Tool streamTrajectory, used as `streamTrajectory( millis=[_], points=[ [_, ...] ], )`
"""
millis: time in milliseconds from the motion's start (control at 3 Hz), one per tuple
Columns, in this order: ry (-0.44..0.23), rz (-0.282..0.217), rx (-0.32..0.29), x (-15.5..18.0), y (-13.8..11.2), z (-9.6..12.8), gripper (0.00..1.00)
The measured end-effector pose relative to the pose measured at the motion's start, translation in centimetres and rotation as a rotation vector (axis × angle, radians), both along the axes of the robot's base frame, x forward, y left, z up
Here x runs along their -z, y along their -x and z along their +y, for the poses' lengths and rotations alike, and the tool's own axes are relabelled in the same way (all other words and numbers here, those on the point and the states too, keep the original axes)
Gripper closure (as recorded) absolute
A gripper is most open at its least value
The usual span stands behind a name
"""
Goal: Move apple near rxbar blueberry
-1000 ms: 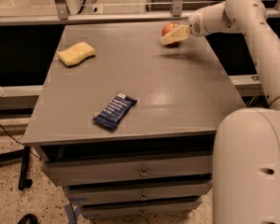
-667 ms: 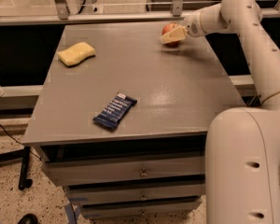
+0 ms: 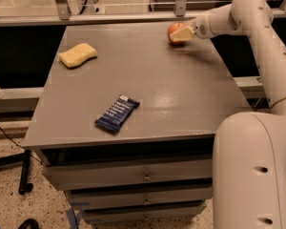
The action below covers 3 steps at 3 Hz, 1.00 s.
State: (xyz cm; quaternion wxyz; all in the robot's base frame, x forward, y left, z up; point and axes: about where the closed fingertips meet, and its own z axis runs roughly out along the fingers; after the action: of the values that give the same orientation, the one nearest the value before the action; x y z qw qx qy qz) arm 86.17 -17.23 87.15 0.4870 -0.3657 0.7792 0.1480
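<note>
The red-orange apple point(image 3: 173, 31) sits at the far right back of the grey table point(image 3: 181, 94). My gripper point(image 3: 182, 34) reaches in from the right and is closing around the apple, with one pale finger point(image 3: 185, 33) lying across its front side. The apple is at table level. The rxbar blueberry point(image 3: 117, 113), a dark-blue wrapper with a white end, lies flat near the table's front edge, left of centre and well away from the apple and gripper.
A pale yellow wavy sponge point(image 3: 77, 55) lies at the back left of the table. My white arm point(image 3: 257, 42) runs down the right side, with its bulky base point(image 3: 255, 171) at the front right corner. Drawers point(image 3: 143, 175) are below the tabletop.
The gripper and apple stay at about the same spot at the back right. The lower part of the arm has shifted slightly left in view.
</note>
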Motion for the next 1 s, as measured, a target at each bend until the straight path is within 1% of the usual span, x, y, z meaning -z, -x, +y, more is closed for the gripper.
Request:
streamTrajectory(
  millis=[333,667,1000],
  points=[
    [-0.032,0.021,-0.077,-1.3,2.6,1.0,0.87],
    [-0.048,0.036,-0.222,-3.3,8.1,2.4,1.00],
    [-0.021,-0.006,-0.359,-5.7,14.8,3.3,1.00]
  ],
)
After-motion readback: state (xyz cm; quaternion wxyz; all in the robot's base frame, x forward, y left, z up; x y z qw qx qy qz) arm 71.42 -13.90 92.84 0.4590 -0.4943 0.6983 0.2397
